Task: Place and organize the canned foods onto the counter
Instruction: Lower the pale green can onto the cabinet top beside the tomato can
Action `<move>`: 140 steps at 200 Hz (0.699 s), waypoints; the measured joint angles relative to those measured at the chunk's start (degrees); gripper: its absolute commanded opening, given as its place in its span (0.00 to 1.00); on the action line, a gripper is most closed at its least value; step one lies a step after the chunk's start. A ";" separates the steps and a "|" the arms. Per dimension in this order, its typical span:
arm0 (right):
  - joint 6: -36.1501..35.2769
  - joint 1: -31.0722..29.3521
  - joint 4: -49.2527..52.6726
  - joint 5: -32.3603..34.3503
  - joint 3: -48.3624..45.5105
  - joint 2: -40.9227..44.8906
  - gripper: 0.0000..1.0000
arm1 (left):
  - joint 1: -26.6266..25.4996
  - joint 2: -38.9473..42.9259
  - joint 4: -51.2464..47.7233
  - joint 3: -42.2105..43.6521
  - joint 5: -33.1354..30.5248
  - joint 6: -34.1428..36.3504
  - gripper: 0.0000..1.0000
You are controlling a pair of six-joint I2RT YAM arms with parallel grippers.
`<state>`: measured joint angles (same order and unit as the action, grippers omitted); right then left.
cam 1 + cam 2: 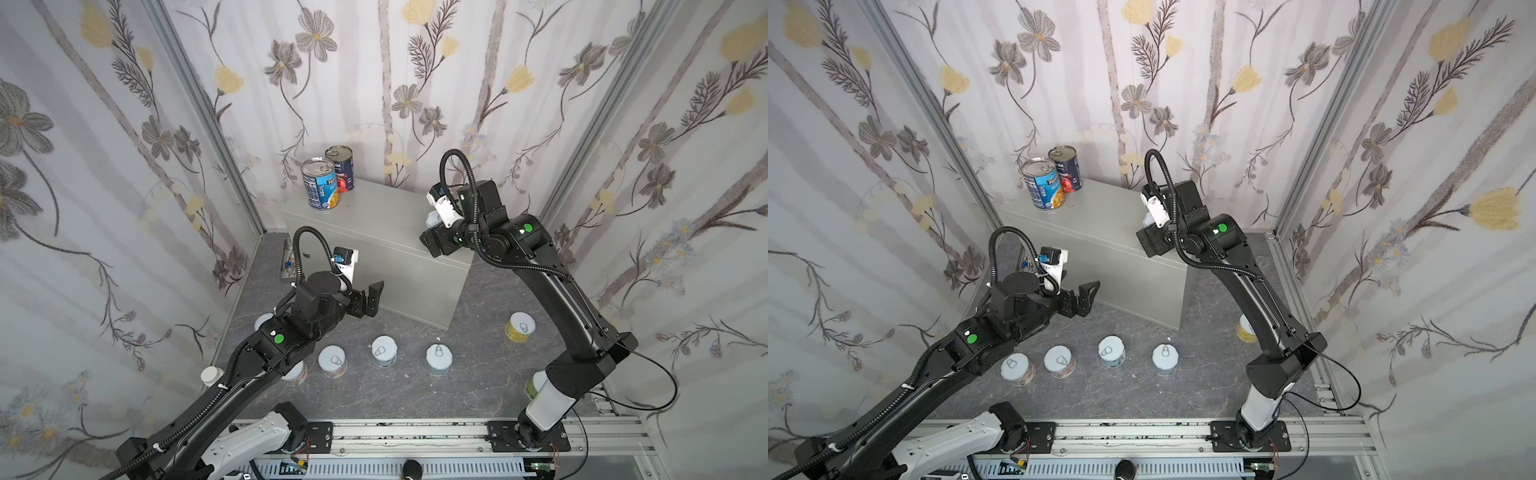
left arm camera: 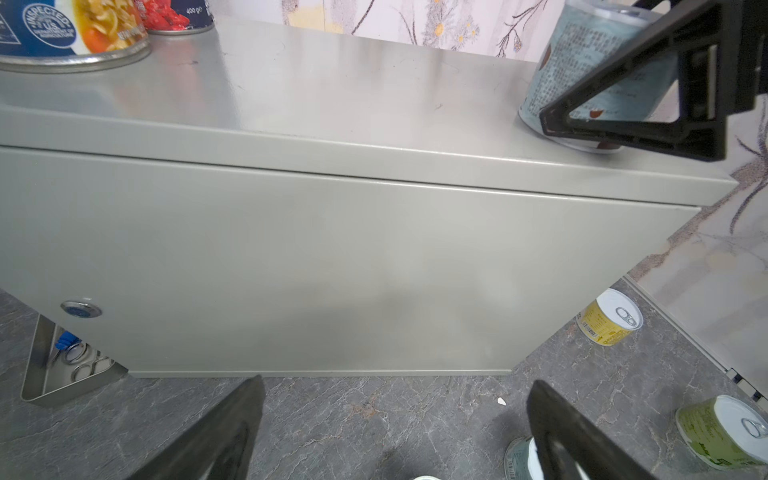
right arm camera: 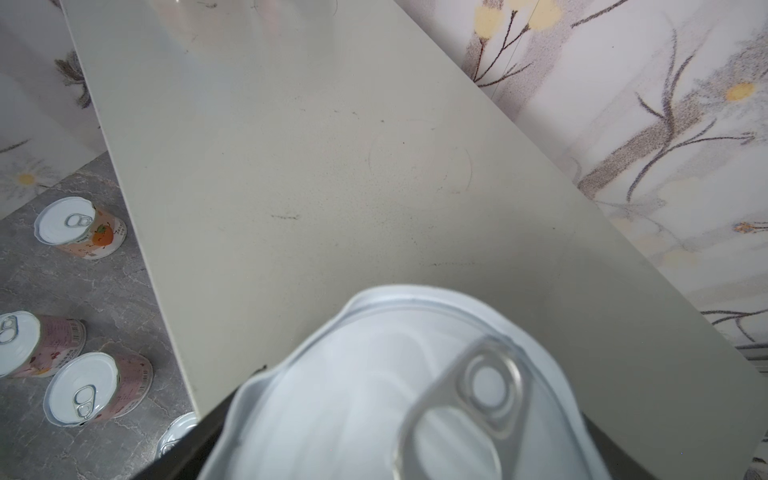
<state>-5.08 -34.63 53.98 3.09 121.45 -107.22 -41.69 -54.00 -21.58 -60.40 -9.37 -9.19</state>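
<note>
The counter (image 1: 374,224) (image 2: 332,104) carries two tall cans at its far left corner, one blue (image 1: 321,185) and one navy-red (image 1: 343,168). A pale-blue short can (image 2: 590,79) (image 3: 374,374) stands on the counter's right end. My right gripper (image 1: 432,232) (image 3: 399,415) is down around it, one finger (image 2: 644,104) crossing its label; whether the jaws press it is unclear. My left gripper (image 1: 372,299) (image 2: 397,386) hangs open and empty before the counter's front. Several short cans stand on the floor, among them (image 1: 332,361), (image 1: 384,351), (image 1: 439,359).
A yellow short can (image 1: 519,326) stands right of the counter and a green one (image 2: 723,432) by the right arm's base. A white pill bottle (image 1: 211,375) sits at the left wall. A metal tray (image 2: 70,365) with scissors lies left of the counter.
</note>
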 measured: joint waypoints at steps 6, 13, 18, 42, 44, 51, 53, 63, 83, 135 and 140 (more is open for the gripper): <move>0.00 0.04 -0.11 -0.15 0.02 -0.15 0.94 | 0.00 0.07 0.00 0.00 -0.02 0.00 1.00; 0.00 0.04 -0.13 -0.22 0.02 -0.35 0.94 | 0.00 0.11 0.00 0.00 0.00 -0.02 1.00; 0.00 0.04 -0.17 -0.37 0.02 -0.48 0.94 | 0.00 0.13 0.00 0.00 0.00 -0.02 1.00; 0.11 0.24 -0.85 -1.53 0.04 -1.07 0.85 | 0.00 0.63 0.00 0.00 0.17 -0.04 1.00; 0.11 0.26 -0.94 -1.64 0.04 -1.11 0.84 | 0.00 0.70 0.00 0.00 0.17 -0.07 1.00; 0.13 0.28 -1.36 -1.90 0.04 -1.33 0.81 | 0.00 0.96 0.00 0.00 0.17 -0.07 1.00; 0.13 0.33 -1.51 -2.12 0.04 -1.40 0.80 | 0.00 1.03 0.00 0.00 0.17 -0.09 1.00; 0.70 0.44 -2.38 -2.93 0.04 -1.79 0.77 | 0.00 1.36 0.00 0.00 0.17 -0.11 1.00; 1.73 0.46 -4.63 -4.24 0.13 -2.89 0.76 | 0.00 1.99 0.00 0.04 0.17 -0.37 1.00; 4.07 0.42 -12.11 -4.81 0.26 -6.40 0.69 | 0.00 3.98 -0.07 0.72 0.15 -1.31 1.00; 4.17 0.42 -12.94 -5.03 0.28 -6.75 0.69 | 0.00 4.26 -0.07 0.74 0.13 -1.33 1.00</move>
<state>-0.91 -34.22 41.04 -1.93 121.73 -113.97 -41.69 -49.74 -21.65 -59.66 -9.23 -10.52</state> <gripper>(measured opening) 0.752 0.997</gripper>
